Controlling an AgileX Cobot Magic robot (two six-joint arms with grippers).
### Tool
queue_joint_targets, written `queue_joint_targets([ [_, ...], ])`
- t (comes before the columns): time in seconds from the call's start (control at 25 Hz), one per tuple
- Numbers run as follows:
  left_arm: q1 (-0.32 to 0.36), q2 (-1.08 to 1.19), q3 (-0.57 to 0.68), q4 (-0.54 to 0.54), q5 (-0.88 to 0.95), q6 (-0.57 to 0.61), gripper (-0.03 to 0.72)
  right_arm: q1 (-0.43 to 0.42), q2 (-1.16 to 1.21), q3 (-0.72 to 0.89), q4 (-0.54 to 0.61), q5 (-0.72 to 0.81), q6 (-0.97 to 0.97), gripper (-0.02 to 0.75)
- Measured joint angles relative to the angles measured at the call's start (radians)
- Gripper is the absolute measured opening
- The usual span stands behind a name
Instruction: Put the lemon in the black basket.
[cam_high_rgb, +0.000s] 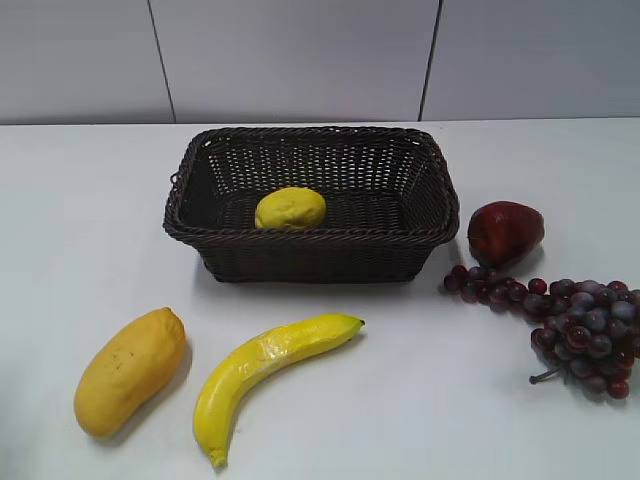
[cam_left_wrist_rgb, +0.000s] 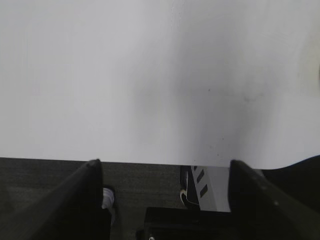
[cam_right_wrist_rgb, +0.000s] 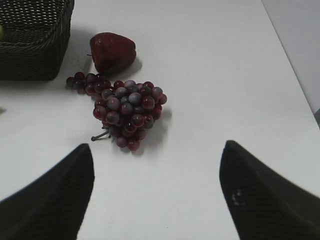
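The lemon (cam_high_rgb: 291, 209) is pale yellow and lies inside the black basket (cam_high_rgb: 312, 242), against its front wall left of centre. The basket stands at the back middle of the white table; its corner also shows in the right wrist view (cam_right_wrist_rgb: 35, 45). Neither arm shows in the exterior view. My left gripper (cam_left_wrist_rgb: 162, 167) is open and empty over the table's near edge, with the floor below it. My right gripper (cam_right_wrist_rgb: 156, 150) is open and empty above bare table, just in front of the grapes.
A mango (cam_high_rgb: 130, 370) and a banana (cam_high_rgb: 268, 368) lie at the front left. A dark red apple (cam_high_rgb: 505, 232) (cam_right_wrist_rgb: 112, 51) and a bunch of purple grapes (cam_high_rgb: 580, 325) (cam_right_wrist_rgb: 127, 107) lie right of the basket. The table's right edge (cam_right_wrist_rgb: 295, 80) runs close by.
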Motion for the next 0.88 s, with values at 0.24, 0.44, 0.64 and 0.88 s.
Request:
queue_joint_targets([
  [0.24,0.000,-0.286,0.187,0.000,-0.033,-0.053,0.578,0.000,0.000,0.000,0.000,0.000,0.000,0.591],
  [0.44,0.000,-0.537,0.274,-0.008,-0.053,-0.085,0.578,0.000,0.000,0.000,0.000,0.000,0.000,0.591],
  [0.64,0.000,-0.758,0.277,-0.009,-0.071,-0.087,0.576,0.000,0.000,0.000,0.000,0.000,0.000,0.591],
  [0.88,0.000,-0.968,0.279,0.004,-0.072,-0.088,0.573,0.000,0.000,0.000,0.000,0.000,0.000,0.591],
])
